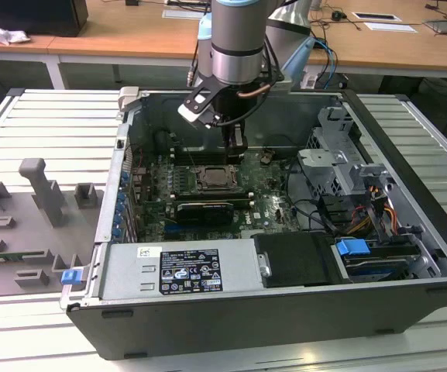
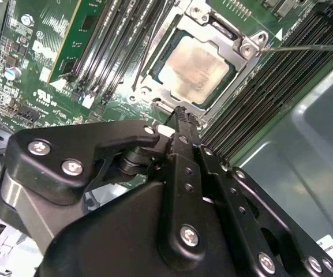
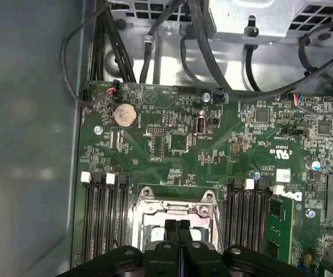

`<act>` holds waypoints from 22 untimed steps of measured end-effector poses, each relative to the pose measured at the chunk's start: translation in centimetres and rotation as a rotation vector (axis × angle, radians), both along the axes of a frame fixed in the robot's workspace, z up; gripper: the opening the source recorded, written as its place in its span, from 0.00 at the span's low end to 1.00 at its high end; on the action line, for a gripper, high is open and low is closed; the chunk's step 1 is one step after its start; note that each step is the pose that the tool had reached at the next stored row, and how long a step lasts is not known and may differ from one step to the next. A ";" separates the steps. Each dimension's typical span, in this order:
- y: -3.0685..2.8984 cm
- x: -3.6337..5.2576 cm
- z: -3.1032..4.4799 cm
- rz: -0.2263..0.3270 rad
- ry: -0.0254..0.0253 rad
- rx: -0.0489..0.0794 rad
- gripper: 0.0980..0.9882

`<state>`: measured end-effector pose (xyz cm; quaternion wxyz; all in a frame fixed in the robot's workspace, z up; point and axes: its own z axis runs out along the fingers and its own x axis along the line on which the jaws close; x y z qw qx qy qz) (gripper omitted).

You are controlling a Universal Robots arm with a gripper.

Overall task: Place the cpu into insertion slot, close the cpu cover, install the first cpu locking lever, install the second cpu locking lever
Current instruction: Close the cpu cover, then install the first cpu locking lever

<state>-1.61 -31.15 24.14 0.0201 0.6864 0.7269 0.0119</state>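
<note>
Squarely over one edge of the insertion slot [image 1: 214, 177], the gripper [image 2: 180, 115] hangs with its fingers pressed together, holding nothing. The cpu [image 2: 195, 68] lies in that slot mid-motherboard [image 3: 172, 144], framed by the cpu cover [image 2: 231, 86]. Memory slots [image 2: 270, 81] crowd two sides, with the case wall [image 2: 305, 150] just beyond.

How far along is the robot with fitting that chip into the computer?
Done: the cpu lies seated, and the cpu cover looks folded down around it. In hand: nothing; the tool hovers close over them, shut and empty. Left: the locking levers, it seems, since one thin lever rod sticks out free past the cover's corner.
</note>
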 end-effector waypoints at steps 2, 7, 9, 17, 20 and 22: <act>0.01 -0.45 -0.05 0.000 -0.0001 0.000 0.01; 0.01 -2.25 -0.12 0.001 0.0000 0.000 0.01; 0.00 -2.67 -0.12 0.001 0.0000 0.000 0.01; -0.01 -3.22 -0.12 0.001 -0.0005 0.000 0.01; -0.01 -3.37 -0.11 0.001 -0.0005 0.000 0.01; -0.01 -3.38 0.08 0.001 -0.0005 0.000 0.01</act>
